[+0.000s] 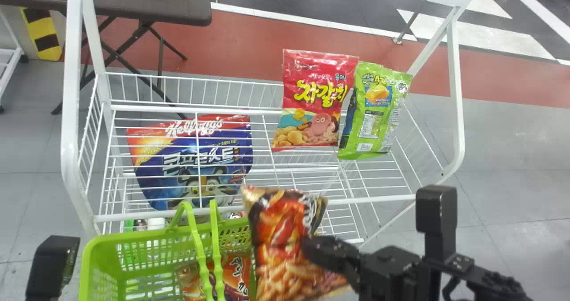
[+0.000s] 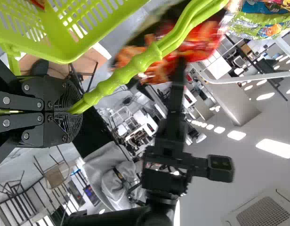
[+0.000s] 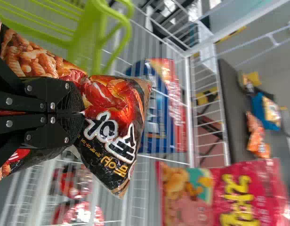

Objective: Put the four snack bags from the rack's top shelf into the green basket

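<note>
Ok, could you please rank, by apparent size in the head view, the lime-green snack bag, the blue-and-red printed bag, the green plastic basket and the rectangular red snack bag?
1. Green plastic basket
2. Blue-and-red printed bag
3. Rectangular red snack bag
4. Lime-green snack bag

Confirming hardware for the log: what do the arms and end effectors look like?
Left end effector and right end effector match: black, linked plates, round silver-grey bolt heads, finely ridged tips. Right arm: black, angular segments, boxy black block mounted on it. Can't make out any markings.
</note>
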Available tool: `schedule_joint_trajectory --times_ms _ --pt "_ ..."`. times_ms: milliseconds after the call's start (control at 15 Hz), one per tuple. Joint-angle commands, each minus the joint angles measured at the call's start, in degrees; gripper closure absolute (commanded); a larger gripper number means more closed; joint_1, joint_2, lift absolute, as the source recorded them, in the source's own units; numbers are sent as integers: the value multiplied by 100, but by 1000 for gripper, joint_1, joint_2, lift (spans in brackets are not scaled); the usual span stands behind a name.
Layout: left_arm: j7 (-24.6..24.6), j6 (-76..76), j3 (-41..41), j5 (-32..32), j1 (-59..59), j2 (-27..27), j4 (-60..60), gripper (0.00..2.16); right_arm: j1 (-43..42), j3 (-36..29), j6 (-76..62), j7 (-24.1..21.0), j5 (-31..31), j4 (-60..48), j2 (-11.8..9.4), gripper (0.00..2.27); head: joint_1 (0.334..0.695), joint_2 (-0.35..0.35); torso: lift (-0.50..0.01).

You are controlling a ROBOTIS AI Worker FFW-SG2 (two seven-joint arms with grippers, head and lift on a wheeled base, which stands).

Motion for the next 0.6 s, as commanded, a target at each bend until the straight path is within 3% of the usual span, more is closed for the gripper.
schedule_joint_trajectory --times_ms 0,333,533 --pt "-2 -16 -9 -1 9 -9 -6 1659 214 9 361 214 -133 42 -71 2162 695 -350 0" --pt "-10 -16 -45 -1 62 -9 -50 1659 399 686 326 302 -141 297 -229 2162 695 -350 0" --pt "-2 -16 -115 -27 97 -9 -103 1659 302 1284 -500 126 26 675 -246 2162 695 -350 0"
